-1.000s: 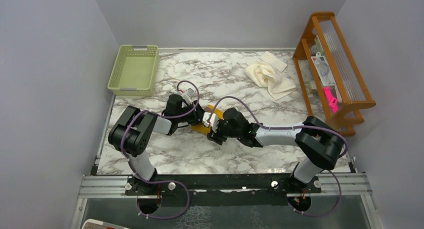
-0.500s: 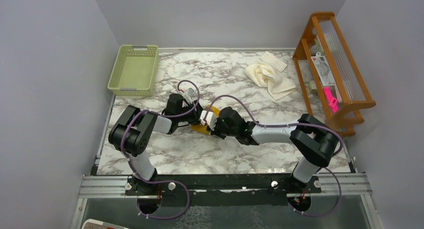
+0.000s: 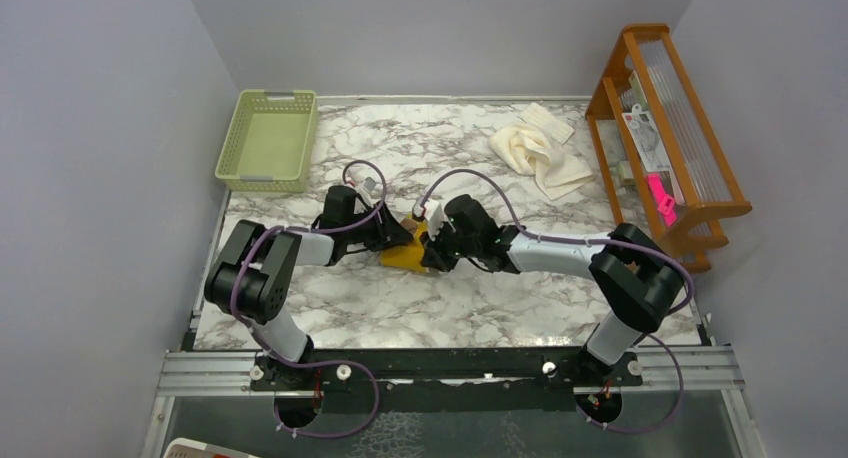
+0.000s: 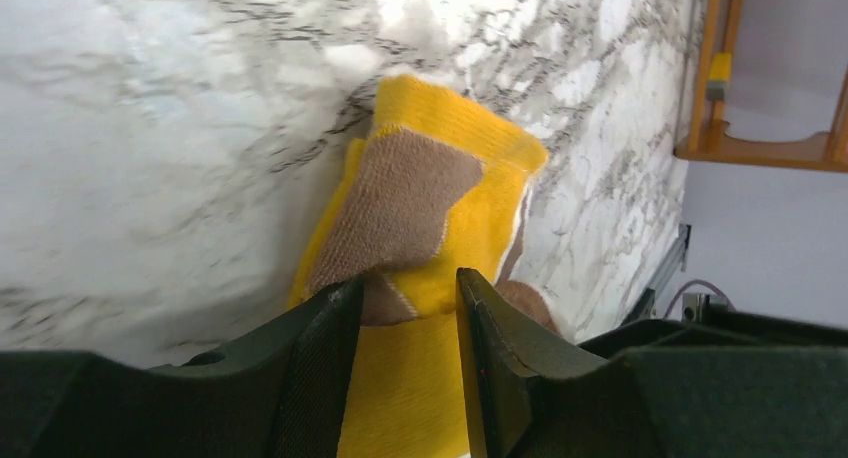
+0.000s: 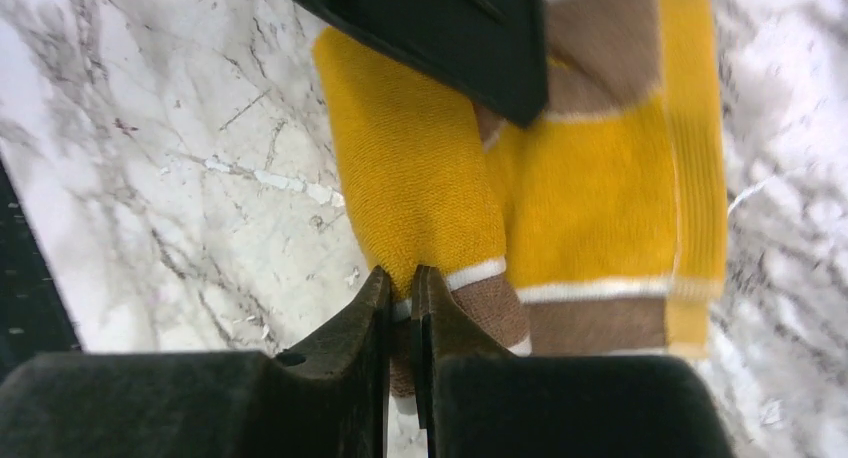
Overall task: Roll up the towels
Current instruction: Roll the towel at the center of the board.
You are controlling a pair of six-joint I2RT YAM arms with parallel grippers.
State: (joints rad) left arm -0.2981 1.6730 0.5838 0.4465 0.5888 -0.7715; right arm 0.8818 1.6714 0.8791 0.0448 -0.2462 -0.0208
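Observation:
The mustard-yellow towel with the brown bands [image 3: 404, 255] lies folded into a thick bundle at the table's middle, between both grippers. My left gripper [image 3: 388, 240] is at its left side; in the left wrist view its jaws [image 4: 408, 283] stand part-way apart with the yellow cloth [image 4: 420, 188] filling the gap. My right gripper [image 3: 430, 250] is at its right side; in the right wrist view [image 5: 400, 276] it is pinched nearly shut on a folded edge of the towel [image 5: 590, 198]. The cream-white towel [image 3: 535, 150] lies crumpled at the back right, untouched.
A light-green basket [image 3: 268, 140] stands at the back left. A wooden rack [image 3: 670, 138] with small items lines the right edge. The left gripper's dark finger [image 5: 450, 28] shows at the top of the right wrist view, close over the towel.
My right gripper has swung away from me and a little right with the towel edge. The left arm has shifted slightly left. The towel is bunched tighter between them.

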